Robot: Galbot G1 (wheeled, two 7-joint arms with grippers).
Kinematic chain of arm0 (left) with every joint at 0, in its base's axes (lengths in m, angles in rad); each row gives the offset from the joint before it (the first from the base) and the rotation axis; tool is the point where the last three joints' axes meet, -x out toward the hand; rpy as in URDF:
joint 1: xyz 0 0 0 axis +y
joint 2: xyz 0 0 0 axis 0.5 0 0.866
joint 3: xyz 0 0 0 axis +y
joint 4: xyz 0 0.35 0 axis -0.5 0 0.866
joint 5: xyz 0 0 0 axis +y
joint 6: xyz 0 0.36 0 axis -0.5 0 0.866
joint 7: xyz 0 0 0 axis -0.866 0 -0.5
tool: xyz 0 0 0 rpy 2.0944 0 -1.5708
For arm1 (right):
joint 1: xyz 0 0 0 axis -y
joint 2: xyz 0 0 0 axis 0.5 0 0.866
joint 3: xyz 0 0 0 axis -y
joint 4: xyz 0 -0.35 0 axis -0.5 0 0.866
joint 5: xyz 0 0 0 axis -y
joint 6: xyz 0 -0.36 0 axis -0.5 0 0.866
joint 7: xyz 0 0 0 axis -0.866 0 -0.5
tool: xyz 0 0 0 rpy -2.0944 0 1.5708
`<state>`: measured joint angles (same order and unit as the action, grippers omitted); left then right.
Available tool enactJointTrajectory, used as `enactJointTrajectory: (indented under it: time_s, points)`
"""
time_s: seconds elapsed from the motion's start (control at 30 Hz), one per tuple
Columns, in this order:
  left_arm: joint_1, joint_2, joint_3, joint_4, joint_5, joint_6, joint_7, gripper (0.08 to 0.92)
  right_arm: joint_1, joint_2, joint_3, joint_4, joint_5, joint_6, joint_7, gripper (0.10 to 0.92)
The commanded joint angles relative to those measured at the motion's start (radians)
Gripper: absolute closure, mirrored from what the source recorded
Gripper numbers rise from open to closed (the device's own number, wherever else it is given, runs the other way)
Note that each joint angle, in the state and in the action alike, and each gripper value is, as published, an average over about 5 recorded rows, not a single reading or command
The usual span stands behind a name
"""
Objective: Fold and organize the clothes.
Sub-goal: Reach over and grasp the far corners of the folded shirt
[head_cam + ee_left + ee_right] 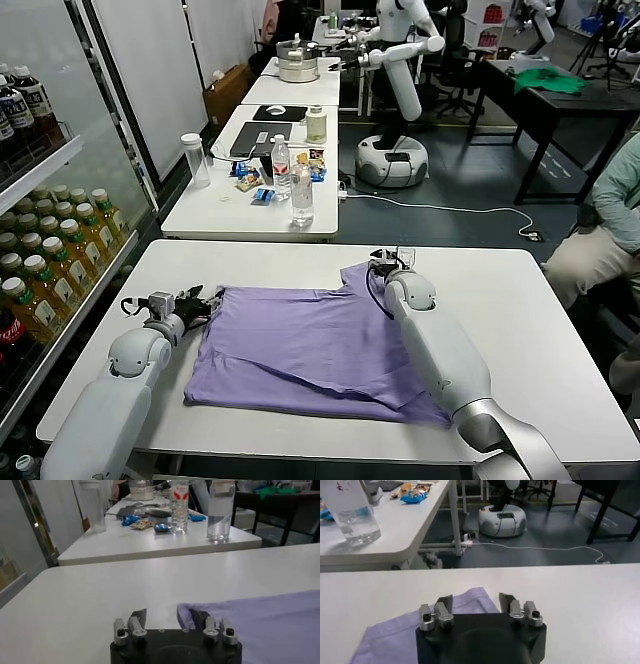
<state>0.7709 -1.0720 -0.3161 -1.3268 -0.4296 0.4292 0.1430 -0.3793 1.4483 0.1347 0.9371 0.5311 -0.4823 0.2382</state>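
Note:
The lavender T-shirt [310, 345] lies spread flat on the white table [530, 330], plain side up. My left gripper [205, 300] rests low on the table at the shirt's far left corner. In the left wrist view, that gripper [168, 616] stands open, with the cloth's edge [260, 615] touching one finger [200, 618]. My right gripper [385, 258] is at the shirt's far right corner. In the right wrist view, this gripper [476, 601] is open too, with the cloth corner [472, 597] lying between its fingers.
A second table [200, 215] beyond holds a water bottle [301, 195], a clear tumbler [195, 160] and snack packets. A drinks fridge [40, 270] stands at the left. A seated person [615, 205] is at the right, and another robot [395, 150] stands further back.

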Motion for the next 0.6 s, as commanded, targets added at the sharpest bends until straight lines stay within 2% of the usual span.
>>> enactJointTrajectory:
  time_s: [0.03, 0.2, 0.4, 0.5, 0.6]
  points:
    - [0.001, -0.001, 0.004, -0.003, -0.012, -0.001, 0.012, 0.510, -0.005, -0.001, -0.002, 0.007, 0.023, 0.053, -0.024, 0.568]
    - [0.031, 0.011, -0.014, -0.078, -0.066, -0.022, 0.006, 0.657, -0.042, -0.042, -0.017, 0.146, 0.025, 0.086, -0.027, 0.716]
    - [0.143, 0.056, -0.060, -0.227, -0.151, -0.034, -0.021, 0.830, -0.182, -0.155, -0.039, 0.510, 0.088, 0.011, 0.032, 0.879]
    - [0.223, 0.073, -0.088, -0.305, -0.163, -0.039, -0.028, 0.895, -0.284, -0.221, -0.031, 0.692, 0.124, -0.036, 0.065, 0.909]
    - [0.295, 0.075, -0.113, -0.360, -0.163, -0.049, -0.030, 0.915, -0.372, -0.277, -0.004, 0.820, 0.137, -0.064, 0.083, 0.909]
